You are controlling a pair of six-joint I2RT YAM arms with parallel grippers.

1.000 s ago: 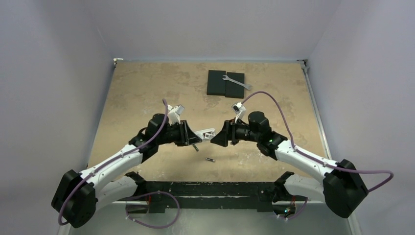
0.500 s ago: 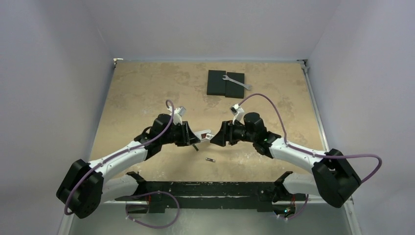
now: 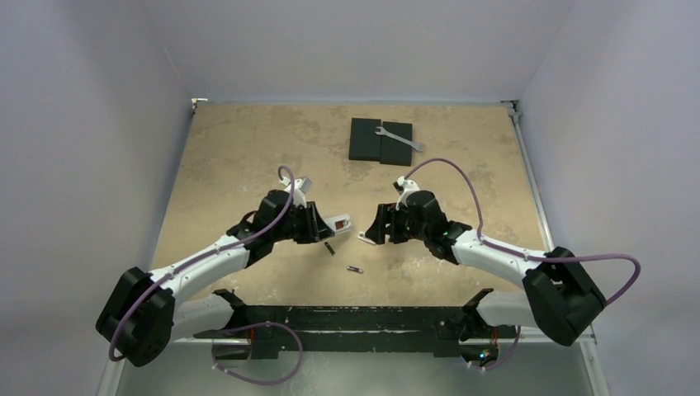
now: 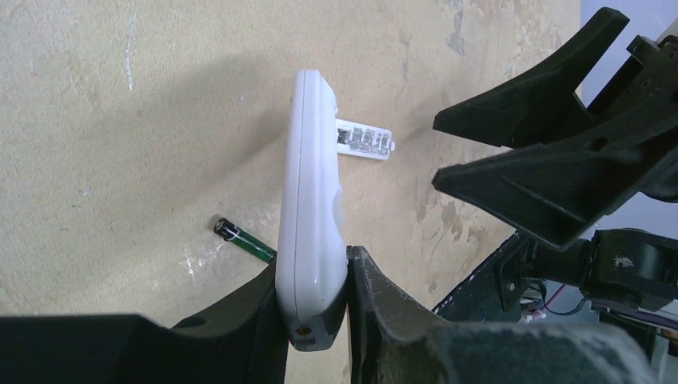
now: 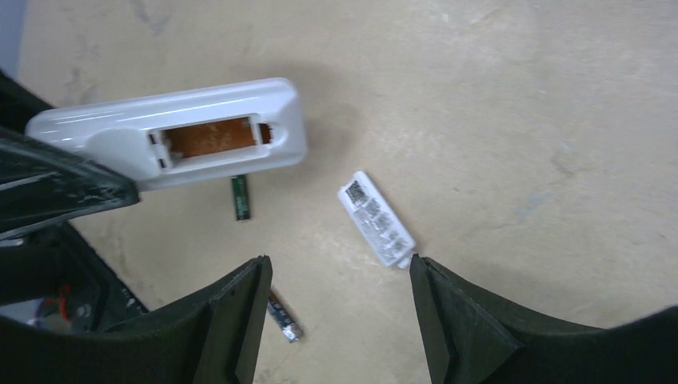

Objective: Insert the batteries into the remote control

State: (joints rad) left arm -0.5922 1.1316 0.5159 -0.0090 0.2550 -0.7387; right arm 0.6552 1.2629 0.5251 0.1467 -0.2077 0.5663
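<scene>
My left gripper (image 3: 320, 227) is shut on the white remote control (image 3: 337, 223) and holds it on edge just above the table. In the right wrist view the remote (image 5: 176, 132) shows its back with the battery recess open and empty. Its small white cover (image 5: 376, 218) lies on the table beside it. A green battery (image 5: 241, 197) lies under the remote's end, and a bluish battery (image 5: 284, 314) lies nearer. My right gripper (image 5: 340, 276) is open and empty, hovering over the cover and batteries. The left wrist view shows the gripper (image 4: 313, 260), remote (image 4: 312, 200), cover (image 4: 364, 140) and green battery (image 4: 244, 240).
Two black flat blocks (image 3: 380, 140) lie at the back of the table with a silver wrench (image 3: 400, 138) across them. Grey walls close in the table on three sides. The black base rail (image 3: 355, 322) runs along the near edge.
The right gripper has drawn back from the remote's end and dropped lower. The white cover now lies loose on the table between the grippers. The left gripper shifted slightly lower with the remote.
</scene>
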